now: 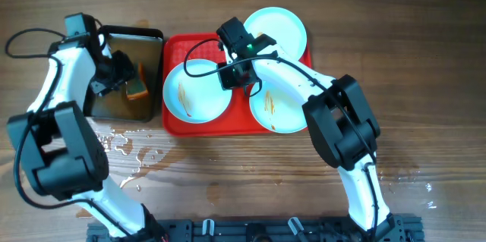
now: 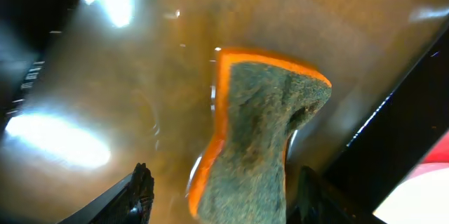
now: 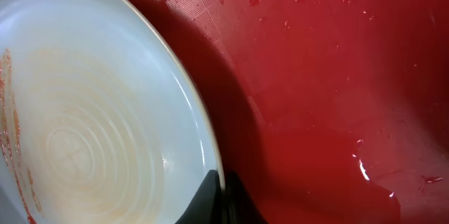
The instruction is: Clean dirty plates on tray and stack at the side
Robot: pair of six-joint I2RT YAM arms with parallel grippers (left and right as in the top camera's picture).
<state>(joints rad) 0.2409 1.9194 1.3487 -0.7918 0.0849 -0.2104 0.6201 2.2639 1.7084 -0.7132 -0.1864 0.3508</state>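
Three pale plates are on the red tray (image 1: pixel 239 124): a left plate (image 1: pixel 194 94) with a brown smear, a front-right plate (image 1: pixel 279 109) with smears, and a back plate (image 1: pixel 281 29) overhanging the tray's far rim. My right gripper (image 1: pixel 237 75) is shut on the right rim of the left plate (image 3: pixel 91 126), one finger inside and one outside (image 3: pixel 223 199); the red tray (image 3: pixel 330 76) is wet beneath. My left gripper (image 2: pixel 224 196) is open in the black pan, its fingers either side of an orange-and-green sponge (image 2: pixel 259 133), not touching it.
The black metal pan (image 1: pixel 148 37) holds brownish water, left of the tray. The sponge (image 1: pixel 135 89) lies in it. Water puddles (image 1: pixel 125 147) spread on the wooden table in front of the pan. Cables trail from both arms.
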